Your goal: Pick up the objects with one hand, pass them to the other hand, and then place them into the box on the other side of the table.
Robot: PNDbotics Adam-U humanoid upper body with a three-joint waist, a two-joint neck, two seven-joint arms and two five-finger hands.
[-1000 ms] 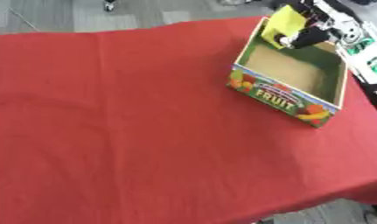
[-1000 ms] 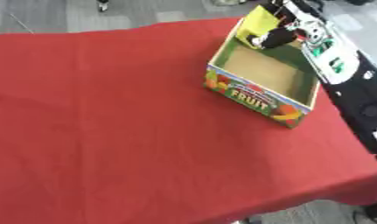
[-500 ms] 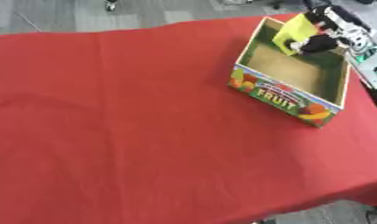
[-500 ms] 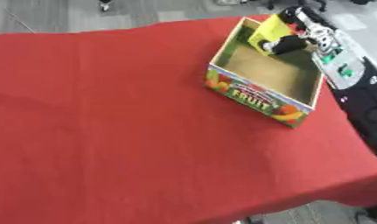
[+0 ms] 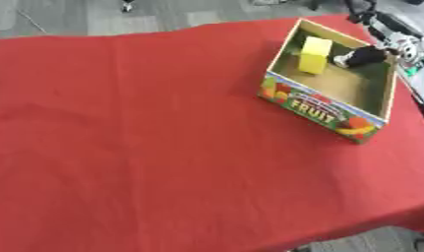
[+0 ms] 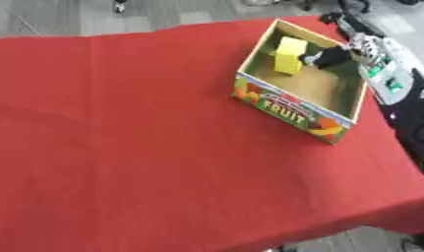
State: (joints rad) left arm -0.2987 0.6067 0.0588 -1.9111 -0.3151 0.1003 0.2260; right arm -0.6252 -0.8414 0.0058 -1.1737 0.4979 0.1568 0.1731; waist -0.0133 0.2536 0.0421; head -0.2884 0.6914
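R hand point(image 5: 363, 55) reached in over the far-right wall of the box point(image 5: 318, 110), dark fingers inside the rim, just beside the yellow block point(image 5: 315, 55) but apart from it w/ a small gap. Couldn't tell if the fingers were spread or curled; they held nothing visible. Block stood upright near the box's far-left inner wall, resting on the cardboard floor. Box sat askew near the far-right corner of the red tablecloth point(image 5: 146, 147), "FRUIT" print w/ fruit pics on its near wall. L hand not seen in either view.
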